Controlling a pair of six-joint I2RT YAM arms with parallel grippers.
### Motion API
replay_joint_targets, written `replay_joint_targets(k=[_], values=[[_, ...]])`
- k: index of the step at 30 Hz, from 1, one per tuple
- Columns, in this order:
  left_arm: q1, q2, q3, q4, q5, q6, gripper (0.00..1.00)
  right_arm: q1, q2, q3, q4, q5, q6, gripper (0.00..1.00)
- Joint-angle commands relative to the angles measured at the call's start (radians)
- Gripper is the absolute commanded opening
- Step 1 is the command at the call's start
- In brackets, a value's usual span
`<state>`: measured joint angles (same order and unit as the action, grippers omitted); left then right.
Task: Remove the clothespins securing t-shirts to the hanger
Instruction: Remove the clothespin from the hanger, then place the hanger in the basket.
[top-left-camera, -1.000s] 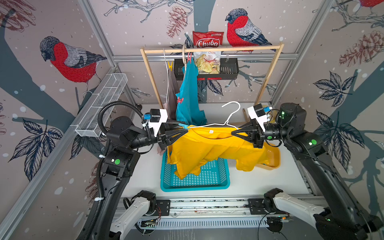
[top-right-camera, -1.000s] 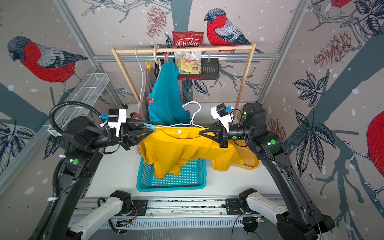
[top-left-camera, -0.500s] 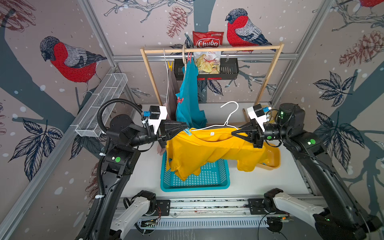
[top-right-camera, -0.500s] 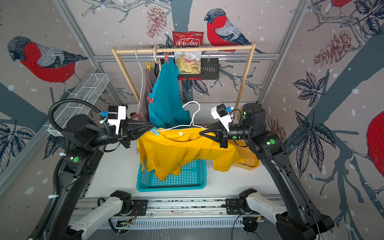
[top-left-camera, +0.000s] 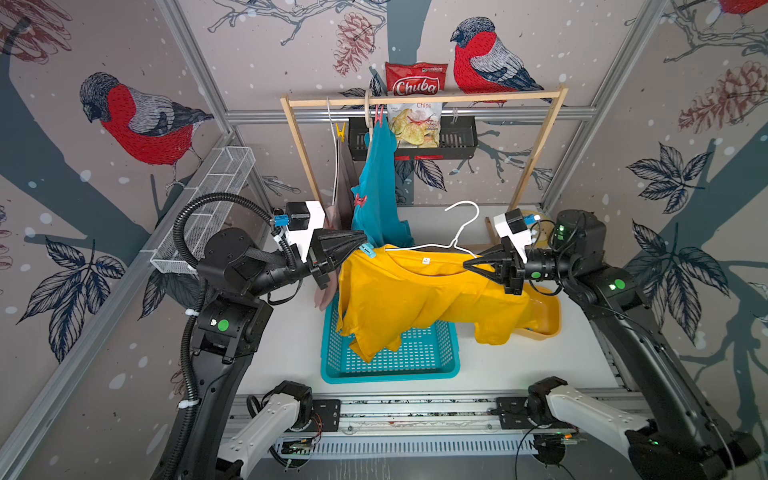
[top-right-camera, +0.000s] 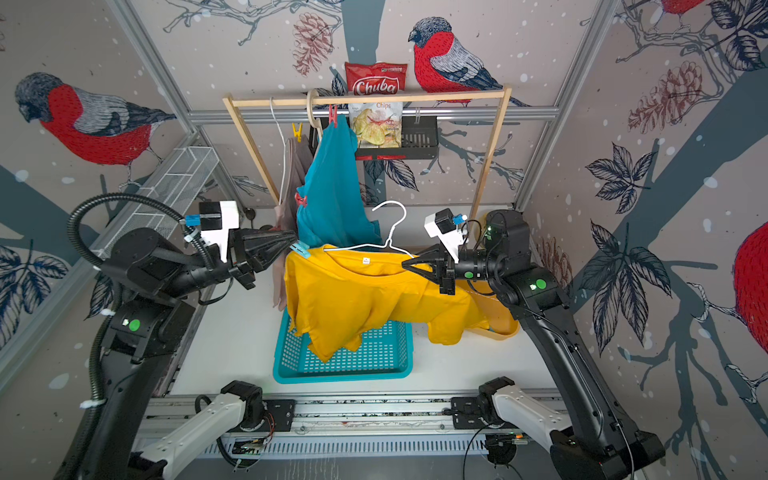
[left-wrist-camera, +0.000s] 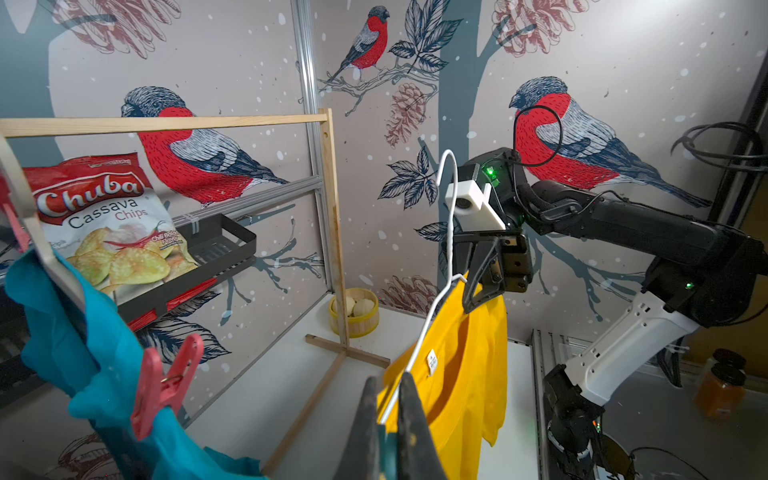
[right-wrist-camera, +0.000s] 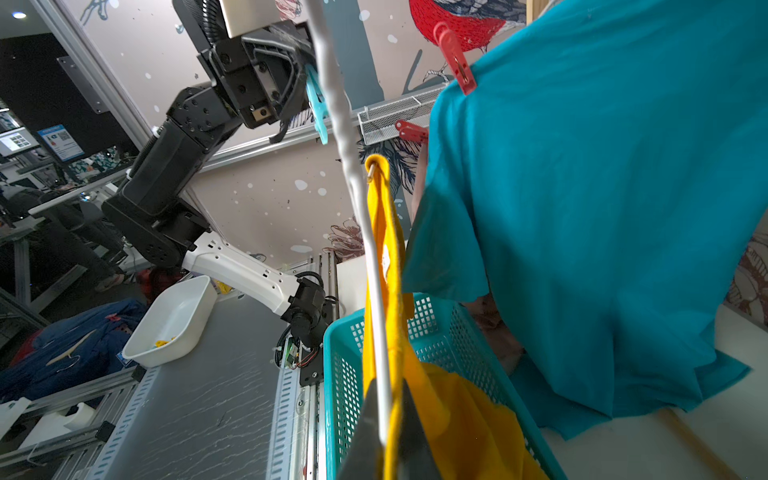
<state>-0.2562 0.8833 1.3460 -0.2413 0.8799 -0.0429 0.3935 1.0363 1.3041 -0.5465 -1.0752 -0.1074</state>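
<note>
A yellow t-shirt (top-left-camera: 407, 295) hangs on a white hanger (top-left-camera: 461, 224) held in the air between both arms. My left gripper (top-left-camera: 363, 245) is shut on a light blue clothespin (top-left-camera: 368, 250) at the shirt's left shoulder; the pin shows between the fingers in the left wrist view (left-wrist-camera: 390, 453). My right gripper (top-left-camera: 467, 262) is shut on the hanger wire (right-wrist-camera: 376, 291) and the shirt's right shoulder. Behind, a teal t-shirt (top-left-camera: 378, 187) hangs from the rack with red clothespins (top-left-camera: 379, 114) (top-left-camera: 359, 200). A yellow clothespin (top-left-camera: 340, 131) holds a pale pink t-shirt (top-left-camera: 344, 178).
A teal basket (top-left-camera: 390, 365) sits under the yellow shirt, a yellow tray (top-left-camera: 544, 316) to its right. The wooden rack (top-left-camera: 424, 97) stands at the back, with a chips bag (top-left-camera: 415, 108) and black shelf (top-left-camera: 457, 137). A wire basket (top-left-camera: 208, 199) lines the left wall.
My left gripper's fingers, open around the shirt's left shoulder a second ago, have closed on the light blue clothespin. The right gripper has kept its hold.
</note>
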Motion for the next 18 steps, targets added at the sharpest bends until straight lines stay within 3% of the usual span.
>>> replay_joint_targets(k=[1,8,13,18], values=[[0.002,0.001,0.017,-0.012,-0.058,0.025,0.00,0.000,0.006,-0.022,0.045,0.005,0.010,0.00],[0.003,0.011,0.038,-0.018,-0.112,0.000,0.00,0.034,0.056,-0.052,0.049,0.087,0.020,0.00],[0.002,0.013,0.011,-0.018,-0.196,-0.033,0.00,0.239,0.183,-0.062,0.018,0.322,-0.001,0.00],[0.003,-0.014,-0.040,0.017,-0.301,-0.088,0.00,0.342,0.324,-0.058,0.033,0.248,0.007,0.00]])
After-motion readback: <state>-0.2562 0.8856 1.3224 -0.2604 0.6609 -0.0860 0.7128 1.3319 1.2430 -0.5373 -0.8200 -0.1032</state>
